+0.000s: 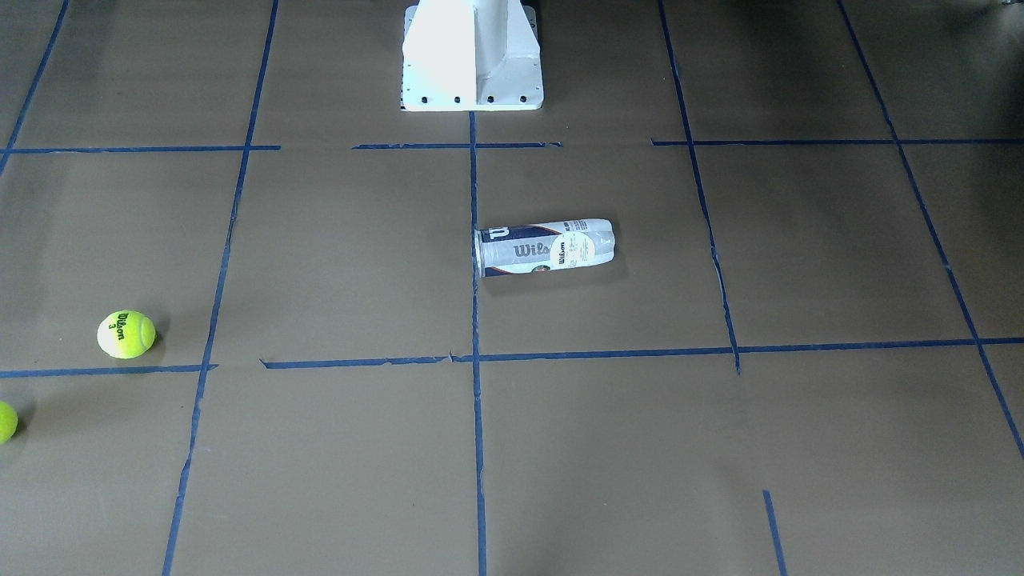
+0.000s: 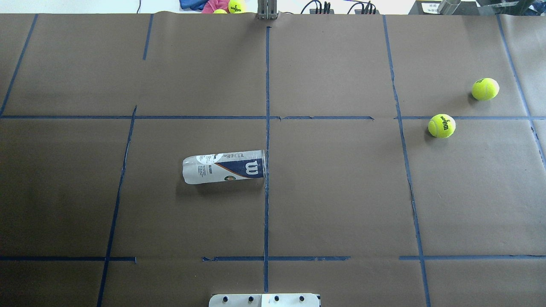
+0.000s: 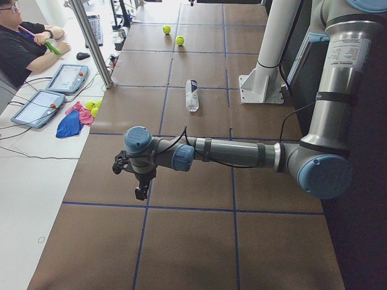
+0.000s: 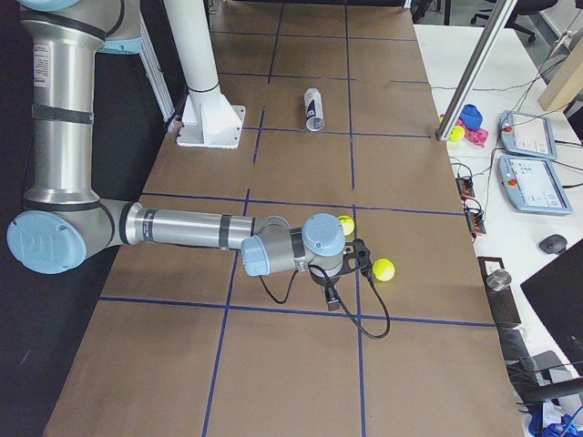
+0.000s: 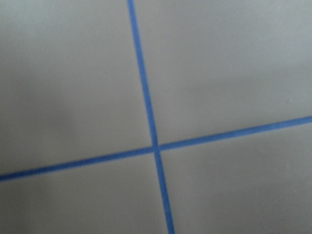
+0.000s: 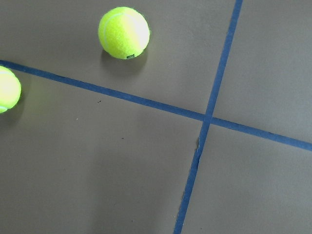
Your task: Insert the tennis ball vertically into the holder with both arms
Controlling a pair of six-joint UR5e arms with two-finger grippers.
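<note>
Brown paper gridded with blue tape (image 2: 267, 85) covers the table (image 2: 341, 204). An operator (image 3: 24, 48) sits at a desk past the table's edge, well apart from the holder (image 2: 224, 166). The holder lies on its side, its mouth touching a tape line. The tennis ball (image 2: 442, 125) rests well apart from that mouth, with a second ball (image 2: 485, 89) farther off. The left gripper (image 3: 140, 193) hangs far beyond the holder's closed end and the right gripper (image 4: 332, 300) far off its mouth end. I cannot tell how far either claw is open, but neither holds anything.

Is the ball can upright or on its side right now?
On its side. The can lies flat on the table, its length along the surface and its rimmed mouth against the centre tape line.
</note>
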